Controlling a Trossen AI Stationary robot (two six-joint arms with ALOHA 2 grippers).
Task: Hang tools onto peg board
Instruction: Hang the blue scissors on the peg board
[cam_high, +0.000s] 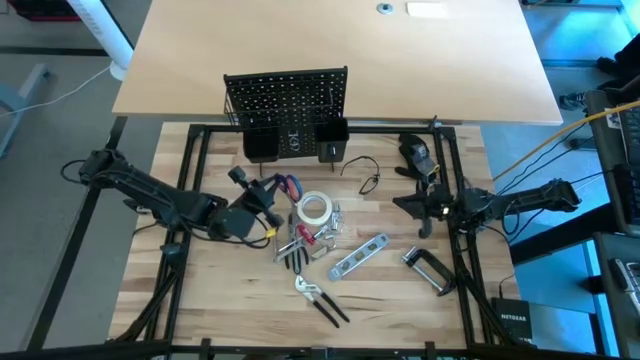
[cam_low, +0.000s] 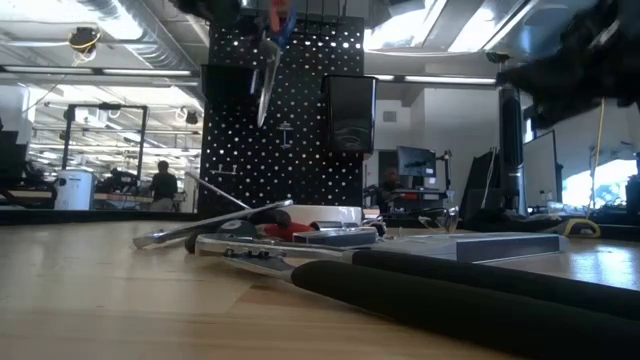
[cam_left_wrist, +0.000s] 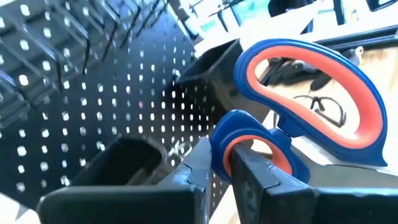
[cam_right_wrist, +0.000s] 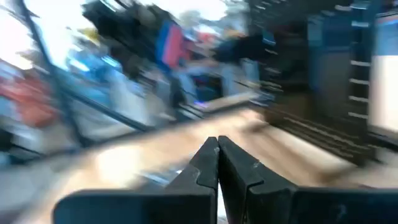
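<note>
Scissors with red-and-blue handle loops are clamped at the smaller loop by the left end effector, lifted off the surface, blades hanging down in the low view. Beside that end effector, toward the table's middle, a white tape roll, a spirit level, pliers and a C-clamp are seen lying. Just beyond it, the peg board is seen upright with two black cups. The right end effector is closed on nothing, well apart at the right edge.
</note>
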